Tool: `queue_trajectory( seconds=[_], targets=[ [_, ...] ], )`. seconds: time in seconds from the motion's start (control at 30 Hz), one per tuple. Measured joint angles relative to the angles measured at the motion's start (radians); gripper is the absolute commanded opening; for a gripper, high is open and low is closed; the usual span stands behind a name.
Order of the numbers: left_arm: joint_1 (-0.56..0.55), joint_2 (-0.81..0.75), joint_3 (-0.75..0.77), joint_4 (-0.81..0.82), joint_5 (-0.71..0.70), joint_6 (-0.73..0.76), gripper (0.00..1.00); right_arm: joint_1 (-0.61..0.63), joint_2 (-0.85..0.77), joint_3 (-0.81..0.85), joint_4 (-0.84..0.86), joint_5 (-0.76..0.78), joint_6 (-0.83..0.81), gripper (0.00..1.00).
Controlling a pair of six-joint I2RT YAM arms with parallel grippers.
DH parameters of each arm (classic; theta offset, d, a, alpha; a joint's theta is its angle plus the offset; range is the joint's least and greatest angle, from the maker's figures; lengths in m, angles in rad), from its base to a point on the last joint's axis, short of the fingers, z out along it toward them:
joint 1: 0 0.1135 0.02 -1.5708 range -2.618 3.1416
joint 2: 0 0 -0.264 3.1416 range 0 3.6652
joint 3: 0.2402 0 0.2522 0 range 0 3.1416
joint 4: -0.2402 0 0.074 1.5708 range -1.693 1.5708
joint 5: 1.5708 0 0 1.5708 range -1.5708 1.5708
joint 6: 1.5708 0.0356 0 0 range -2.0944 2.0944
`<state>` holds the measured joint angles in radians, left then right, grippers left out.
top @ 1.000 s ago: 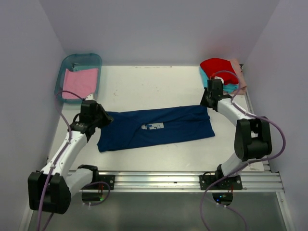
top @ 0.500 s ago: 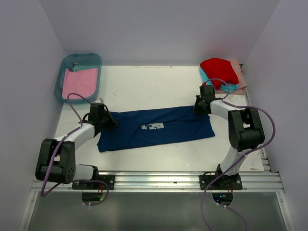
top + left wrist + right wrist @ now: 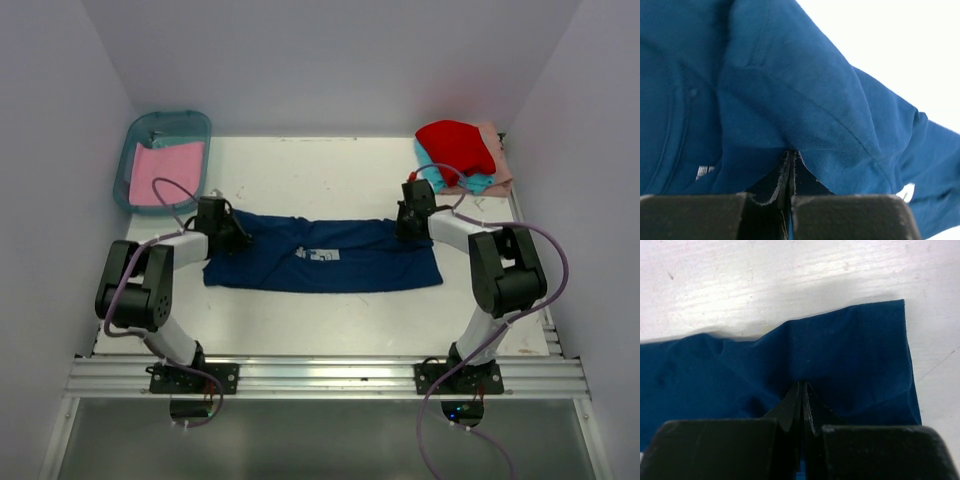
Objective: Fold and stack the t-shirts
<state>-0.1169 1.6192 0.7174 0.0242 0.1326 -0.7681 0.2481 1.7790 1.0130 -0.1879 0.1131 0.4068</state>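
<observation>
The navy blue t-shirt (image 3: 360, 268) lies as a wide band across the middle of the table, its pale square print (image 3: 322, 254) facing up. My left gripper (image 3: 238, 238) sits at the band's left end, shut on a pinch of navy cloth (image 3: 790, 90). At the right end near the far edge is my right gripper (image 3: 404, 228), shut on a fold of the same shirt (image 3: 840, 355). A red t-shirt (image 3: 455, 143) tops a stack with teal (image 3: 480, 183) and peach (image 3: 497, 160) ones at the back right. A pink t-shirt (image 3: 165, 172) lies in the bin.
The teal translucent bin (image 3: 150, 126) stands at the back left corner. White walls close in the table (image 3: 320, 175) on three sides. A metal rail (image 3: 330, 372) with both arm bases runs along the near edge.
The left gripper has shut on the shirt's left end. Both wrists have come down close to the table, and the shirt's band now lies straighter and narrower.
</observation>
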Motion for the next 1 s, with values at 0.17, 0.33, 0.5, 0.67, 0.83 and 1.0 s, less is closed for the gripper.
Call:
queue_trajectory(
  seconds=[0.17,0.33,0.5,0.67,0.83,1.0],
  targets=[
    [0.004,0.187,0.198,0.031,-0.002,-0.014,0.0,0.057,-0.016,-0.005,-0.043,0.035,-0.008,0.0],
    [0.013,0.381,0.456,0.004,0.017,-0.016,0.0,0.092,-0.075,-0.042,-0.139,0.035,-0.007,0.0],
    [0.021,0.507,0.642,-0.032,0.061,-0.006,0.0,0.137,-0.126,-0.053,-0.272,0.025,0.003,0.0],
    [0.032,0.616,0.78,-0.029,0.175,0.003,0.0,0.278,-0.166,-0.075,-0.318,-0.003,0.048,0.0],
    [0.04,0.73,0.898,0.029,0.34,0.001,0.0,0.4,-0.198,-0.156,-0.277,-0.051,0.12,0.0],
    [0.04,0.771,0.914,0.098,0.433,-0.003,0.0,0.454,-0.204,-0.179,-0.224,-0.048,0.182,0.0]
  ],
)
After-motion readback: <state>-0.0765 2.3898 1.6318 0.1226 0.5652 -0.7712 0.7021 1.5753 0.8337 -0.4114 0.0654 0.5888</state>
